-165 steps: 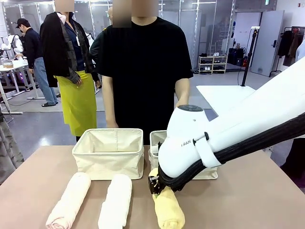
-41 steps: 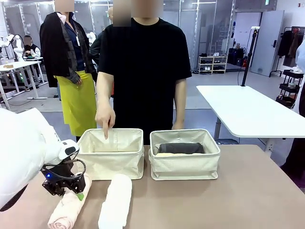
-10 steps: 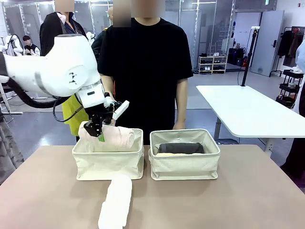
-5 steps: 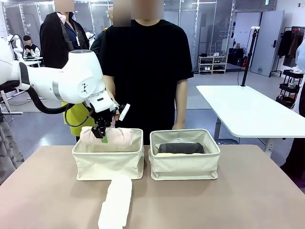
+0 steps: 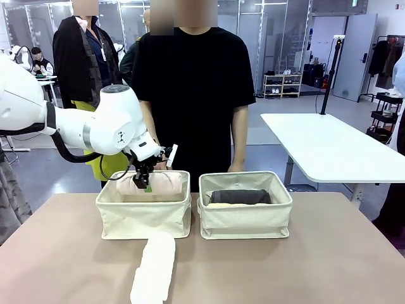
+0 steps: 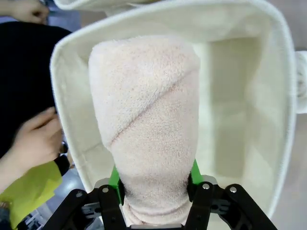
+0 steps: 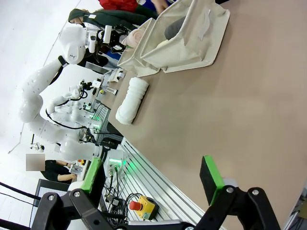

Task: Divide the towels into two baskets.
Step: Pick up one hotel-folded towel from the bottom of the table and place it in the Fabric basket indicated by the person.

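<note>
The pale pink towel (image 5: 158, 183) is held lengthwise in the left basket's mouth, near its rim. My left gripper (image 5: 147, 184) reaches into that basket from the left, its green pads pressed on both sides of the roll's near end. In the left wrist view the pink towel (image 6: 144, 115) runs away from the gripper (image 6: 154, 175) above the basket's (image 6: 283, 72) floor. The right basket (image 5: 247, 221) holds the dark grey towel (image 5: 240, 196) on top of the pale yellow towel (image 5: 218, 205). The white towel (image 5: 154, 269) lies on the table in front of the left basket. My right gripper (image 7: 151, 175) hangs open above the table.
A person in a black shirt (image 5: 190, 95) stands behind the baskets, and one hand (image 6: 33, 139) rests close to the left basket's far rim. The brown tabletop (image 5: 316, 266) is bare to the right and in front of the right basket. Other people stand farther back.
My left arm has swung right and lowered, and the pink towel has gone from the table into the left basket. The right arm has risen and opened its gripper.
</note>
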`<action>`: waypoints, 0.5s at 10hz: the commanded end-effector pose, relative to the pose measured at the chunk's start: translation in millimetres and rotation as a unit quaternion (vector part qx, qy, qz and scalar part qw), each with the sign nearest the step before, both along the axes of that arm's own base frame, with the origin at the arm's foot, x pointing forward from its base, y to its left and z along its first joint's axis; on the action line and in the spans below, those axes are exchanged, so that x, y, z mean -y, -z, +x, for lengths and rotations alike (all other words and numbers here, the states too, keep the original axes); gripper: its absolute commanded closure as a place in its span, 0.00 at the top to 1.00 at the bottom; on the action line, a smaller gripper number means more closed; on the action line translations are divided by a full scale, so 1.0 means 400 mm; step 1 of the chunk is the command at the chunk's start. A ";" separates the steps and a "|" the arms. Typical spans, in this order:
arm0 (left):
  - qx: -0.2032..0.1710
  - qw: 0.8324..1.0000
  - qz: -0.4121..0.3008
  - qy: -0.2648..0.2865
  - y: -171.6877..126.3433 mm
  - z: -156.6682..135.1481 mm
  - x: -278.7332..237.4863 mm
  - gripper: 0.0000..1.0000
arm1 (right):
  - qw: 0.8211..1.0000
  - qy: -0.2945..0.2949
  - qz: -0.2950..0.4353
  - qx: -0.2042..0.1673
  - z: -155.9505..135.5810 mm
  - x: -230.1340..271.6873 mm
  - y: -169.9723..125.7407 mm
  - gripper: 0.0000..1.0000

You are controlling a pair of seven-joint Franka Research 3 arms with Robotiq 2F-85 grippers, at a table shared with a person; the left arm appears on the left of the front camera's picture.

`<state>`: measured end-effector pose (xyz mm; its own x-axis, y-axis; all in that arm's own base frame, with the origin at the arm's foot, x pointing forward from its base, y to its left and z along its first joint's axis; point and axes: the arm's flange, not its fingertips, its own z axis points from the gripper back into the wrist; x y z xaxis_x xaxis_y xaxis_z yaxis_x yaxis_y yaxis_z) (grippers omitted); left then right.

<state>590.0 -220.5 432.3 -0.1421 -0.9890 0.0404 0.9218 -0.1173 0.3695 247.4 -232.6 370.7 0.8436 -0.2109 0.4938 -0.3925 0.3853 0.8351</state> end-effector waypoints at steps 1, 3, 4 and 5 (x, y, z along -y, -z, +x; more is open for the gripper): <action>0.032 0.999 0.023 -0.014 0.003 0.016 0.009 0.90 | 1.000 0.000 0.002 0.007 -0.008 -0.003 -0.005 1.00; 0.039 0.999 0.024 -0.016 0.007 0.018 0.012 1.00 | 1.000 0.000 0.002 0.007 -0.008 -0.003 -0.005 1.00; 0.037 0.999 0.021 -0.019 0.006 0.018 0.011 0.97 | 1.000 0.000 0.002 0.007 -0.008 -0.003 -0.005 1.00; 0.036 0.999 0.011 -0.024 0.002 0.015 0.007 1.00 | 1.000 0.000 0.002 0.007 -0.008 -0.003 -0.005 1.00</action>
